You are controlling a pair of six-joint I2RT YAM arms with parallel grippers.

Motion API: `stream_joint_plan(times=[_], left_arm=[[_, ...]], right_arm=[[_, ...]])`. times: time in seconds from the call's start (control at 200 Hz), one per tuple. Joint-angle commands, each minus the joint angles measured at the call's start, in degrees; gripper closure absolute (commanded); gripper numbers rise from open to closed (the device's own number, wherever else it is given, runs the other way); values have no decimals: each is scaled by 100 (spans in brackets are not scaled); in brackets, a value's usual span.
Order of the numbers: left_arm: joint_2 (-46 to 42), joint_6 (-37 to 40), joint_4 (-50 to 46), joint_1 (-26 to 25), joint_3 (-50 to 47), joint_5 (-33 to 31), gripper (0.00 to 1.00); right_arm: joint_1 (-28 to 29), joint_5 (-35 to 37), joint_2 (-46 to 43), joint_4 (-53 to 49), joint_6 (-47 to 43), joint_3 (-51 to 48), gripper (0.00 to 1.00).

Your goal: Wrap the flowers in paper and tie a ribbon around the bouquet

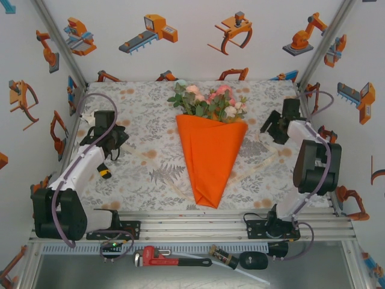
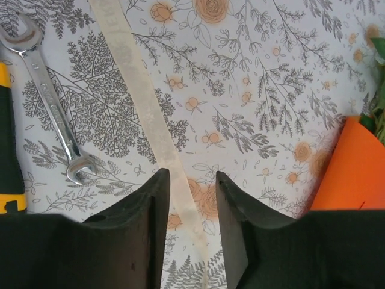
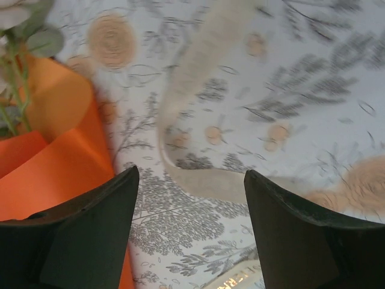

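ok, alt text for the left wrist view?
Left gripper, jaws open, straddles a cream ribbon that runs diagonally across the floral tablecloth. A steel wrench lies at left, and the edge of the orange paper shows at right.

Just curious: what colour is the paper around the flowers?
Plain bright orange paper, clearest in the top view.

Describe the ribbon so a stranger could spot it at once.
Find the orange bouquet lying mid-table on the floral tablecloth. The ribbon trails across the cloth to either side of it. Unlike the silver spanner near it, it is a flat cream strip.
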Motion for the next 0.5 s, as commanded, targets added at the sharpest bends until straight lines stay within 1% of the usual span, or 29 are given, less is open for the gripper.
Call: stream_joint_plan(times=[0.0, 0.075, 0.165, 0.35, 0.39, 0.496], left_arm=[[-227, 188, -352, -114, -137, 64, 57], [-266, 237, -504, -185, -191, 114, 52], [-365, 210, -709, -232, -277, 61, 46], [-587, 140, -895, -249, -486, -42, 40], [-598, 138, -893, -257, -514, -30, 38], [-572, 263, -766, -262, -578, 217, 34]], right_arm=[[195, 16, 280, -324, -883, 314, 34], [267, 63, 560, -482, -825, 519, 38], [289, 99, 808, -548, -695, 638, 47], [316, 101, 800, -362, -611, 499, 66], [316, 131, 757, -335, -600, 475, 72], [313, 253, 488, -222, -568, 340, 95]])
